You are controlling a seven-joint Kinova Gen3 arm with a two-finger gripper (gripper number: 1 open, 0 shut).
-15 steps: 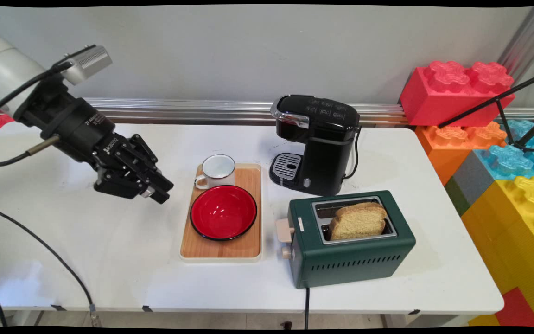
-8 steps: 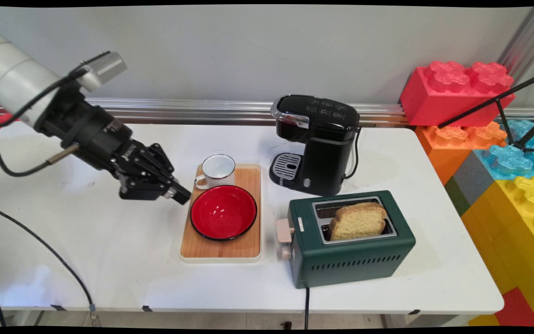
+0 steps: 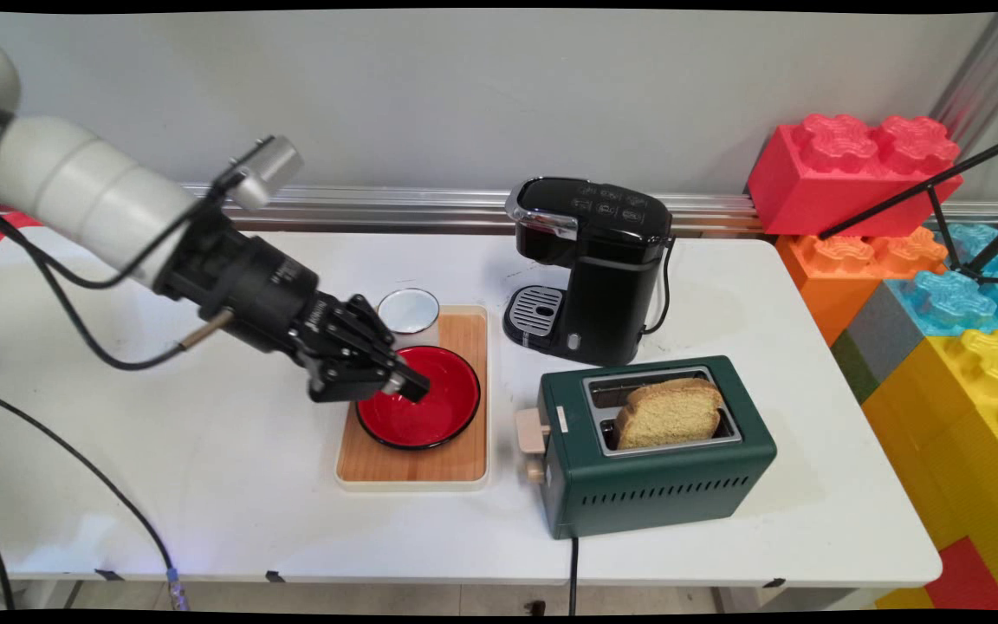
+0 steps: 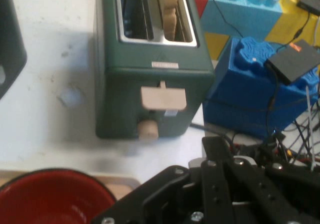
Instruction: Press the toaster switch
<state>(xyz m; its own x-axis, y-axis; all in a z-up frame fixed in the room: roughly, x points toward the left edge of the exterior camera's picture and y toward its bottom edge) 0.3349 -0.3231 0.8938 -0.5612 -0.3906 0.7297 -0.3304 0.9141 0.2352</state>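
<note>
My black gripper (image 3: 412,386) hangs over the left part of a red bowl (image 3: 438,407), fingers drawn together with nothing between them. The bowl sits on a wooden tray (image 3: 417,468), and a white enamel mug (image 3: 411,309) stands just behind it. In the hand view the gripper (image 4: 217,149) rises at bottom right, the red bowl (image 4: 50,199) lies at bottom left, and a green toaster (image 4: 150,84) stands straight ahead with its lever and knob facing me. A slice of bread (image 4: 170,9) stands in one slot.
Right of the tray stands the green toaster (image 3: 655,477) with its bread slice (image 3: 668,412). A black coffee machine (image 3: 594,269) is behind it. Large toy bricks (image 3: 854,169) are stacked at the right, with a black tripod leg across them. Black cables trail at the table's left.
The arm has swung right from the open table left of the tray, until the gripper is over the red bowl's left side. Nothing on the table has moved.
</note>
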